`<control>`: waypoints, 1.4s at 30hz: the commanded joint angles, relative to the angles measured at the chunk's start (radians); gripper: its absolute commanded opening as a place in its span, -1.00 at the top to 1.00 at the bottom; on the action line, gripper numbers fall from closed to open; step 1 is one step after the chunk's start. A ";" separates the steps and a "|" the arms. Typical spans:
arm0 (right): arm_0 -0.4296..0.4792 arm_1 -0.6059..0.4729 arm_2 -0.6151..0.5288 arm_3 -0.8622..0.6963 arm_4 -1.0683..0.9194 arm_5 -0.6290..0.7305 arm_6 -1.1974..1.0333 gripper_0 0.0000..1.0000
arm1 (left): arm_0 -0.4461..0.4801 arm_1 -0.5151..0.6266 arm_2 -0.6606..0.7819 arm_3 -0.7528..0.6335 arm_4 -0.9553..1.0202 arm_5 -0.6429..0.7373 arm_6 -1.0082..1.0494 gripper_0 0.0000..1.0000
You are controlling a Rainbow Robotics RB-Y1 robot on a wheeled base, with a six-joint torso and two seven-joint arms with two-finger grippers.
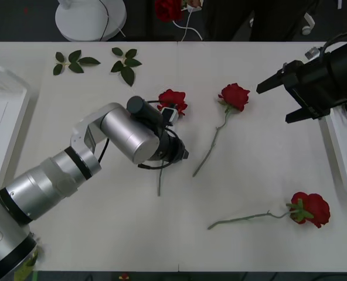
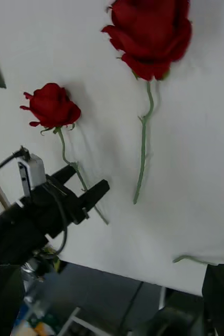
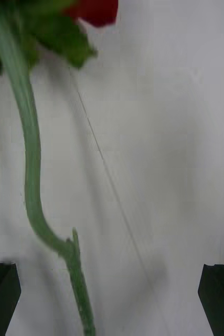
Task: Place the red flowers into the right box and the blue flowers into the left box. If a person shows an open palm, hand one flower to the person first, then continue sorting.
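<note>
**Left gripper low over a rose stem, fingers spread**

The left gripper (image 1: 176,153) hangs low over the middle of the white counter (image 1: 255,175), directly above the stem of a red rose (image 1: 173,100) whose bloom lies just beyond the wrist. In the left wrist view its two black fingers (image 3: 2,291) sit wide apart at the corners, with the green stem (image 3: 33,178) running between them and nothing gripped.

The right gripper (image 1: 279,99) hovers at the counter's right side, next to the right box (image 1: 343,158); its black fingers (image 1: 270,85) are parted and hold nothing.

A second red rose (image 1: 234,95) lies to the right of the first, its stem trailing toward the robot. A third red rose (image 1: 311,208) lies nearer the robot on the right, stem pointing left. The left box (image 1: 3,117) rests at the counter's left edge. Two loose green leaf sprigs (image 1: 125,63) lie near the far edge.
</note>
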 commanded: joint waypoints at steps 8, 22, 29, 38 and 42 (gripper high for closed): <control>0.214 -0.156 -0.040 -0.261 -0.018 -0.045 -0.645 -1.00 | 0.270 0.041 -0.017 -0.065 -0.011 0.047 0.003 -1.00; 0.671 -0.159 -0.266 -0.531 0.185 -0.132 -0.856 -1.00 | 0.273 0.039 -0.017 -0.065 -0.069 0.043 0.003 1.00; 0.793 -0.099 -0.264 -0.549 0.332 -0.211 -0.859 -1.00 | 0.273 0.039 -0.019 -0.065 -0.086 0.041 0.003 1.00; 0.829 -0.001 -0.223 -0.505 0.459 -0.224 -0.847 -1.00 | 0.270 0.064 0.012 -0.123 -0.087 0.030 0.011 1.00; 0.808 0.014 -0.142 -0.465 0.527 -0.278 -0.843 -1.00 | 0.250 0.123 0.092 -0.303 -0.075 0.112 0.026 1.00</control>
